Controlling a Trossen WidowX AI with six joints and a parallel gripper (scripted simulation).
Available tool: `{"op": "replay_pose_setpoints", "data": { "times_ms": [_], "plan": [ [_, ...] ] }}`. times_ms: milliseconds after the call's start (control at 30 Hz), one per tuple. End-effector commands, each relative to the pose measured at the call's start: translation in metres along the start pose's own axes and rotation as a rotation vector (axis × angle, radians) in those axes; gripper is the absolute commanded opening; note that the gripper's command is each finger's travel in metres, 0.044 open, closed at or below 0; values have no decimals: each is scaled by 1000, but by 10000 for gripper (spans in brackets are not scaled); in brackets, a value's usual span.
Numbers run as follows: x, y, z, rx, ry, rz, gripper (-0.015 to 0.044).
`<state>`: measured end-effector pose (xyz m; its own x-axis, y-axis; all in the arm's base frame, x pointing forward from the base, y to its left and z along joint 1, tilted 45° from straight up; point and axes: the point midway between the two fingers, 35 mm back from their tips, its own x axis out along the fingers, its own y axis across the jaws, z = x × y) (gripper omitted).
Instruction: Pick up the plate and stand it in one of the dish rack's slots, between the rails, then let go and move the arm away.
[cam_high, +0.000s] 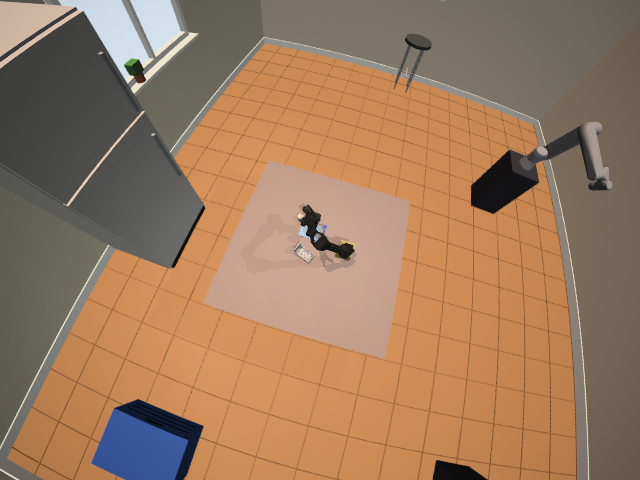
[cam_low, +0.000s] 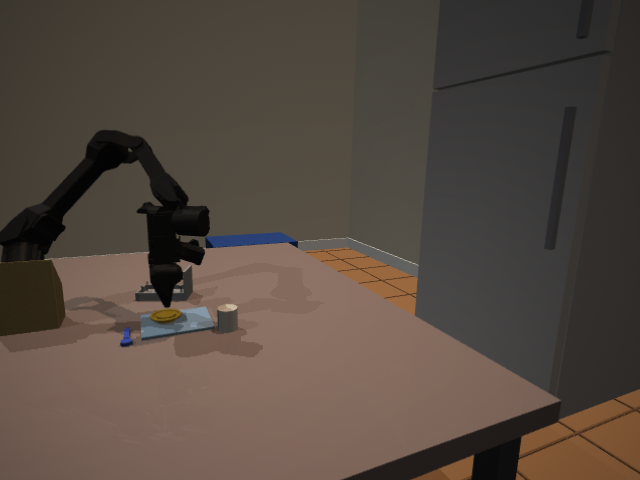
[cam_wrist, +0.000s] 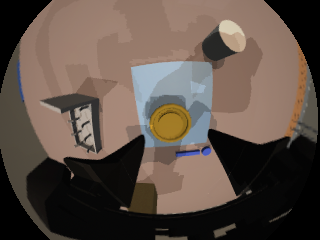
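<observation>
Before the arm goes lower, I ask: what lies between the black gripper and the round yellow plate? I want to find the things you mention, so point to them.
Nothing; only air shows under the gripper (cam_low: 166, 304) (cam_wrist: 176, 134) in the exterior view.

A kitchen, by the look of it — tall two-door fridge (cam_high: 129, 170) (cam_low: 496, 206), tiled floor (cam_high: 289, 392) (cam_low: 584, 439) (cam_wrist: 302, 95), dish rack (cam_high: 303, 253) (cam_low: 157, 298) (cam_wrist: 96, 125).

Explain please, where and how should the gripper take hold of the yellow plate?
I would grip the plate by its raised round rim, coming from above with the gripper open. It lies flat on the blue cloth, so its underside is probably hard to reach, while the rim stands free around it.
</observation>
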<state>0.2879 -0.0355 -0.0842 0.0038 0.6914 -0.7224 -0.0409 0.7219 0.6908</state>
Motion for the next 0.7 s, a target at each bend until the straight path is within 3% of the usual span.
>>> {"op": "replay_pose_setpoints", "data": {
  "times_ms": [0, 667],
  "plan": [
    [9, 1, -1, 4, 0, 5, 400],
    [40, 5, -2, 4, 0, 8, 400]
  ]
}}
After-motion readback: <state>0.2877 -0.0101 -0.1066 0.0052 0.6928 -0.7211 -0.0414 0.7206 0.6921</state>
